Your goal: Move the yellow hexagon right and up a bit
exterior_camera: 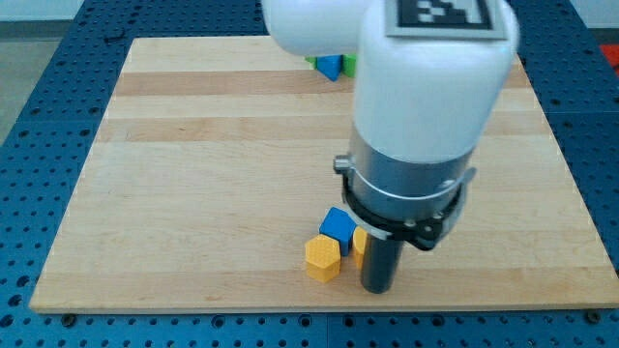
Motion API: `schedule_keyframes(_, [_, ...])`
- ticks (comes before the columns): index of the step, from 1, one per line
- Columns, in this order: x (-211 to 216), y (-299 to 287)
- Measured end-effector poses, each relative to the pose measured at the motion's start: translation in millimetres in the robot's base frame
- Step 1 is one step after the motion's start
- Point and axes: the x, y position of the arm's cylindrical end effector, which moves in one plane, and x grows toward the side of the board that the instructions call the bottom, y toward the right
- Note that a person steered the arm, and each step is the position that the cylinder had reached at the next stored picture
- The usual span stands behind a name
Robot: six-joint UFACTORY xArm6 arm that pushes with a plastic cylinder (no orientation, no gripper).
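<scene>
The yellow hexagon lies near the board's bottom edge, a little right of centre. A blue block touches it at its upper right. A second yellow block shows as a sliver, mostly hidden behind the rod. My tip rests on the board just right of the yellow hexagon, with a small gap between them, and right next to the hidden yellow block.
The wooden board lies on a blue perforated table. At the view's top, a blue block and a green block peek out beneath the white arm, which hides much of the board's upper middle.
</scene>
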Motion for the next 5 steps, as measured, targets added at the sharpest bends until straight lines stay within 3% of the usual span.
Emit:
schedule_keyframes(3, [17, -56])
schedule_keyframes(5, [-6, -43])
